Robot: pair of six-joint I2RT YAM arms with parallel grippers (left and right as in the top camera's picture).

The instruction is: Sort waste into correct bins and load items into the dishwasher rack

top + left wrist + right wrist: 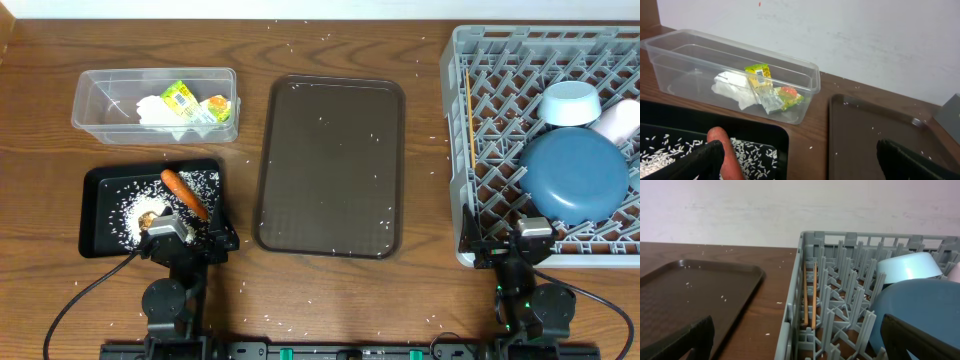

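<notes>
Sorting appeared complete: wrapper [180,97] in clear tub [100,100], carrot [184,193] on black tray [97,215], dark-blue dish [575,170] in dishwasher rack [490,90]; both jaws spread, empty, likely needing only to park.

Both arms are folded low and close to their bases, one at the left side and one at the right. The left gripper [178,228] points forward, away from its base, with the jaws wide apart and nothing between them. The right gripper [530,226] has the same pose, also spread and empty. In each wrist view only the dark fingertips [702,160] [687,342] show, at the lower corners.
</notes>
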